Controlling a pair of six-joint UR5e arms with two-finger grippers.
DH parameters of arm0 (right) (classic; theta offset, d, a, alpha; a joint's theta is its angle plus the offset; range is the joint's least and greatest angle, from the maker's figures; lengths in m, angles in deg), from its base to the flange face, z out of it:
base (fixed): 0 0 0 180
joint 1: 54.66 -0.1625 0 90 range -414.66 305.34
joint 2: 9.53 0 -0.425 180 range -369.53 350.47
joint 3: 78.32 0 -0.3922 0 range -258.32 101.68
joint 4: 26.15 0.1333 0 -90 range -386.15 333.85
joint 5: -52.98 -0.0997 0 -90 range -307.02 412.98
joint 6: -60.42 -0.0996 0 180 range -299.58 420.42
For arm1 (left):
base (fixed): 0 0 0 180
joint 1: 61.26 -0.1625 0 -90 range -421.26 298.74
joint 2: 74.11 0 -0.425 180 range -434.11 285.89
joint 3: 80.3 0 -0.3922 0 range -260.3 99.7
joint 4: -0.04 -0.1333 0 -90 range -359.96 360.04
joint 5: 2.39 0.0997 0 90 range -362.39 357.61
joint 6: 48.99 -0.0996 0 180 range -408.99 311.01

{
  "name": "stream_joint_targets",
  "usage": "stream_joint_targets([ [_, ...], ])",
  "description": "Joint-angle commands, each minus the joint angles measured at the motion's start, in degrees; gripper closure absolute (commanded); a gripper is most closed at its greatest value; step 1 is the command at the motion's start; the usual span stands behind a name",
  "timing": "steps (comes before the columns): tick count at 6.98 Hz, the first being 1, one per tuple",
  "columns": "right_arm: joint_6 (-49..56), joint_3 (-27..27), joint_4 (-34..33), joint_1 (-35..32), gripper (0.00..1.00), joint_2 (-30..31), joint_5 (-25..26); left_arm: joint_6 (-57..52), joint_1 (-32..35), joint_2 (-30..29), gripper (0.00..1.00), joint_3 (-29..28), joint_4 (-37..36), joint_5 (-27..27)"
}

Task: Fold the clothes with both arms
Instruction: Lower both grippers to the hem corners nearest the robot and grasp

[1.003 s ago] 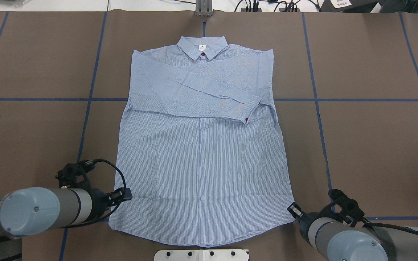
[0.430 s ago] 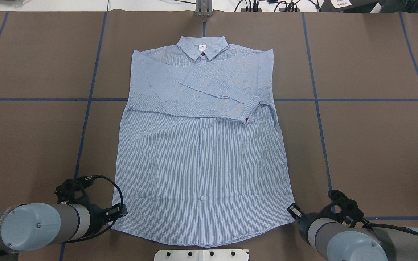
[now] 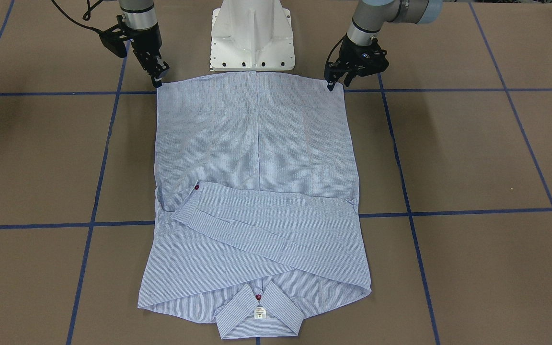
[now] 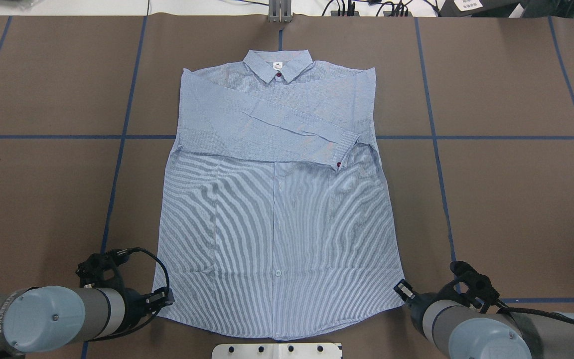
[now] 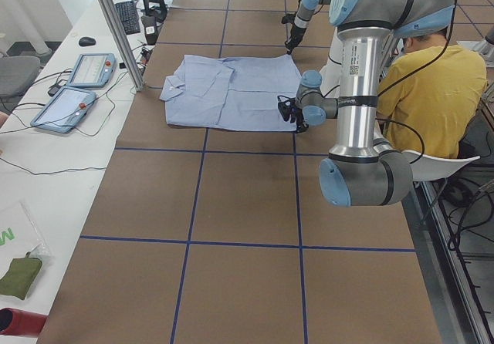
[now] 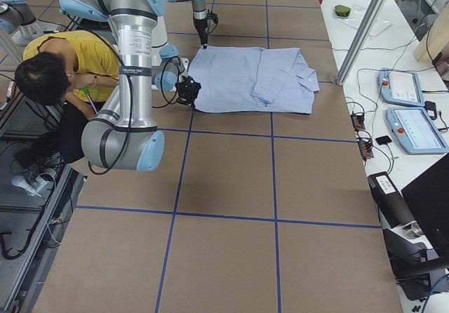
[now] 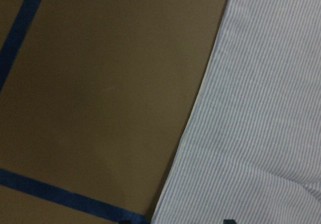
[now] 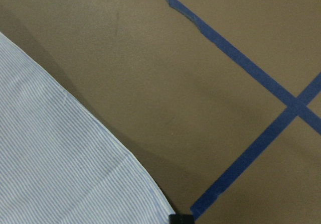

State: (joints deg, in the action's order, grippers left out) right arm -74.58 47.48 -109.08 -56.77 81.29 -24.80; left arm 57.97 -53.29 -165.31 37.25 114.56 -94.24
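Nearest, left pincer and right pincer sat at the hem corners of the shirt, flat on the worktop; clenched or released, I could not tell. The next move likely called for gripping both corners and carrying the hem toward the far collar.

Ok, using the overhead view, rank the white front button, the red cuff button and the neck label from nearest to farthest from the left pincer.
Measured from the left pincer, at the near left corner of the shirt:
1. white button, low on the front, to the pincer's right.
2. cuff button, about halfway up, on the right side.
3. neck label, at the shirt's far end.
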Motion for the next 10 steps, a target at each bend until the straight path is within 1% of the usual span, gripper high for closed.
stream_joint_targets([
  [1,0.0,0.0,0.0,0.0,1.00,0.0,0.0,0.7,-0.4,0.1,0.56,0.0,0.0,0.0],
  [2,0.0,0.0,0.0,0.0,1.00,0.0,0.0,2.2,-0.3,0.1,0.83,0.1,0.0,0.0],
  [4,0.0,0.0,0.0,0.0,1.00,0.1,0.0,2.2,-0.1,0.2,0.89,0.4,0.0,0.0],
  [5,0.0,0.0,0.0,0.0,1.00,0.0,0.0,2.2,-0.1,1.1,0.88,0.5,-0.1,0.1],
  [6,0.0,0.0,0.0,0.0,1.00,0.0,0.0,2.2,-0.1,1.7,0.85,0.5,0.0,0.1],
  [8,-0.1,0.0,0.0,0.1,1.00,0.0,0.0,2.2,-0.2,1.7,0.87,0.5,0.0,0.1],
  [9,0.0,0.0,0.0,0.0,1.00,0.0,0.0,2.2,-0.2,1.7,1.00,0.5,0.0,0.1],
  [10,0.0,0.0,0.0,0.0,1.00,0.1,0.0,2.3,-0.2,1.6,1.00,1.0,0.0,0.0],
])
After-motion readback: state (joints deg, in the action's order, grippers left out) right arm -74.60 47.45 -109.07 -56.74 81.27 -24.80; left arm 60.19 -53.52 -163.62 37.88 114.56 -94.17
